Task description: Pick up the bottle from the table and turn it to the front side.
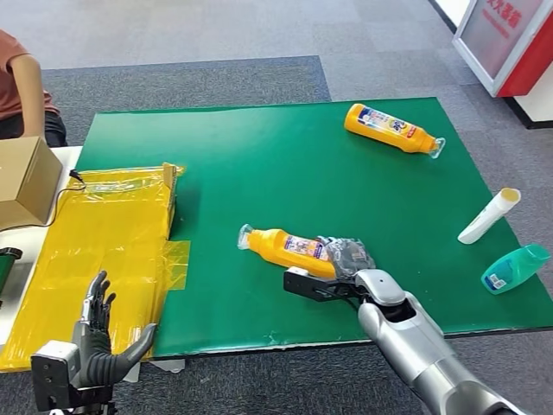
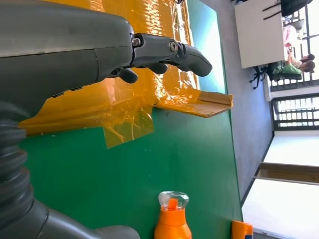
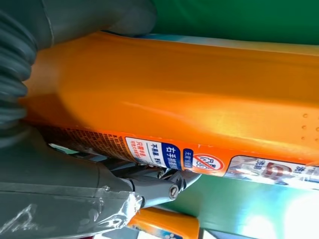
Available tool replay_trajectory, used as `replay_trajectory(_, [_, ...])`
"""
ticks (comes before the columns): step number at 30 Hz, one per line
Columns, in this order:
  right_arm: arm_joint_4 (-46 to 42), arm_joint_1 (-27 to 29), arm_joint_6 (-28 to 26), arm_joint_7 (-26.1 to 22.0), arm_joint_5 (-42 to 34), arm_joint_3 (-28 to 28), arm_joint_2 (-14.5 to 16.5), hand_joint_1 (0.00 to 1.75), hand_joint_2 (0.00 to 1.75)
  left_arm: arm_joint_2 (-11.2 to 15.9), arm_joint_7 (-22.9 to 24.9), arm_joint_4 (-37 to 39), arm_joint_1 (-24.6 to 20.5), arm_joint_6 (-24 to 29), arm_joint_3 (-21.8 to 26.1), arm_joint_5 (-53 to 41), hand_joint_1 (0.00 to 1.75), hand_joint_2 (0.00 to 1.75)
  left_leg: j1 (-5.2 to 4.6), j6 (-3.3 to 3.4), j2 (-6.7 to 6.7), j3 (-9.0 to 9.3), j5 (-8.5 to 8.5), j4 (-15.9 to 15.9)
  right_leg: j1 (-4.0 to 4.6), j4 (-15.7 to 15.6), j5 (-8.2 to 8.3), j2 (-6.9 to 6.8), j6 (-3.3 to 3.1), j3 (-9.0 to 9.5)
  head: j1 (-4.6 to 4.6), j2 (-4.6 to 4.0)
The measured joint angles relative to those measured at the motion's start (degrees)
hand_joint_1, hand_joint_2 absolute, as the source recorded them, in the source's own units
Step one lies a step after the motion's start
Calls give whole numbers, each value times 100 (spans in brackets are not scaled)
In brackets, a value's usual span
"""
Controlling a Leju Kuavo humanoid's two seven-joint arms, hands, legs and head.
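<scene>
An orange bottle (image 1: 287, 249) with a clear cap lies on its side in the middle of the green mat (image 1: 280, 164), cap pointing left. My right hand (image 1: 339, 275) grips its base end, the thumb along the near side and dark fingers over the far side. Up close, the orange bottle (image 3: 180, 94) sits between the thumb and the fingers (image 3: 158, 186), with its label edge facing the fingers. My left hand (image 1: 98, 333) hovers open at the table's near left corner, over the yellow plastic. The same bottle's cap (image 2: 173, 201) appears beyond the spread fingers (image 2: 169, 52).
A second orange bottle (image 1: 391, 128) lies at the mat's far right. A white tube (image 1: 489, 216) and a teal bottle (image 1: 515, 268) lie by the right edge. Yellow plastic sheet (image 1: 104, 242) covers the left side, beside a cardboard box (image 1: 22, 181). A person (image 1: 22, 86) sits at the far left.
</scene>
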Motion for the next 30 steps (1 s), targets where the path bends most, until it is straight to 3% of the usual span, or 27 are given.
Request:
replay_trajectory(8, [-621,341,-462,-754,-922,-418,-1,175,175,1,-93,0,-1,-81,-1,77,0,175,-1,1,0,-5,-3,0,0,0,-2,0,1,-4,0,0])
replay_trajectory(18, [-1646,735,-794,-1213,-1502,-903,156,175,175,26,-99,-3,-46,28,-113,71,0,175,-2,0,0,-7,-5,0,-1,0,-3,0,2,-7,-1,0])
replay_trajectory(23, [-2339,952,-734,-1571,-2629,-1261,550,175,175,91,-66,-25,-135,166,-302,111,0,175,-1,-2,0,-7,-3,0,0,0,-4,0,1,-9,0,0])
replay_trajectory(30, [-2957,1173,-107,-2087,-4286,-1578,867,175,175,278,-39,-33,-343,357,-621,209,0,175,-2,-1,0,-8,-4,0,-1,0,-4,0,1,-8,0,0])
